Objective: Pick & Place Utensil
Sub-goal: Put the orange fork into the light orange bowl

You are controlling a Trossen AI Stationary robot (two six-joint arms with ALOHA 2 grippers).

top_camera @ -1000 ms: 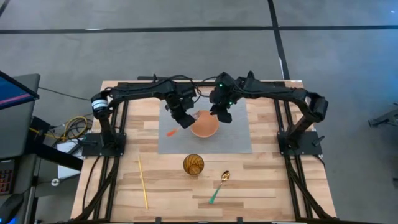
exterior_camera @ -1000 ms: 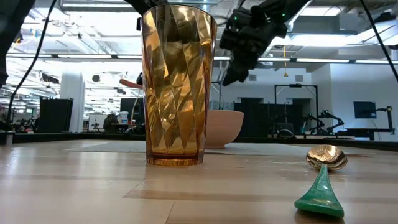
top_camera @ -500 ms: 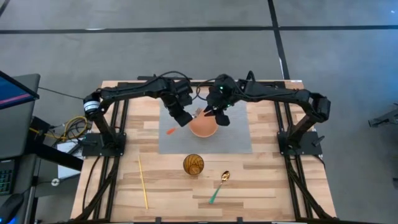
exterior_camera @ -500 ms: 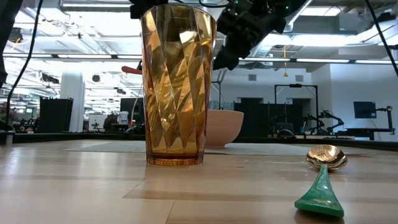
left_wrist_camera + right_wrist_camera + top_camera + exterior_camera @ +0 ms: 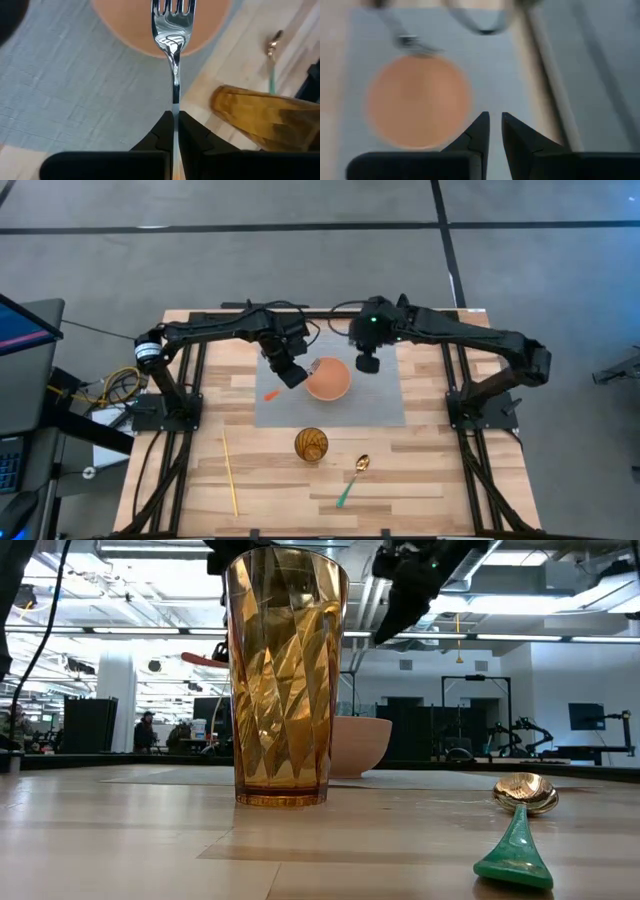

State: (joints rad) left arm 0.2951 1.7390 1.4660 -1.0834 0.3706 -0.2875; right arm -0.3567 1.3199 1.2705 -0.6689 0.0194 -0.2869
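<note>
A fork with an orange handle (image 5: 272,393) and silver tines (image 5: 172,7) is in my left gripper (image 5: 290,370), which is shut on it just left of the orange bowl (image 5: 328,380). The tines hover over the bowl's left rim (image 5: 160,30). The bowl stands on a grey mat (image 5: 380,405). My right gripper (image 5: 367,361) hangs above the mat to the right of the bowl, with a narrow gap between its fingers (image 5: 495,127), touching nothing. In the low view the amber glass (image 5: 285,680) hides my left gripper; only the fork's handle (image 5: 205,659) shows. My left gripper pinches the fork's silver neck (image 5: 175,107) between its two fingers, below the tines. The fork runs along the fingers and points forward past their tips. It is lifted clear, with the tines over the bowl and the orange handle sticking out behind toward the near left.
An amber glass (image 5: 311,445) stands on the wood near the mat's near edge. A spoon with a green handle (image 5: 352,478) lies to its near right, and a thin yellow stick (image 5: 229,473) lies near the left edge. Arm frames flank both sides of the table.
My right gripper first moved left toward the fork's tines over the bowl, then drew back toward the table's right, off the bowl. My left gripper has kept the fork in about the same place.
</note>
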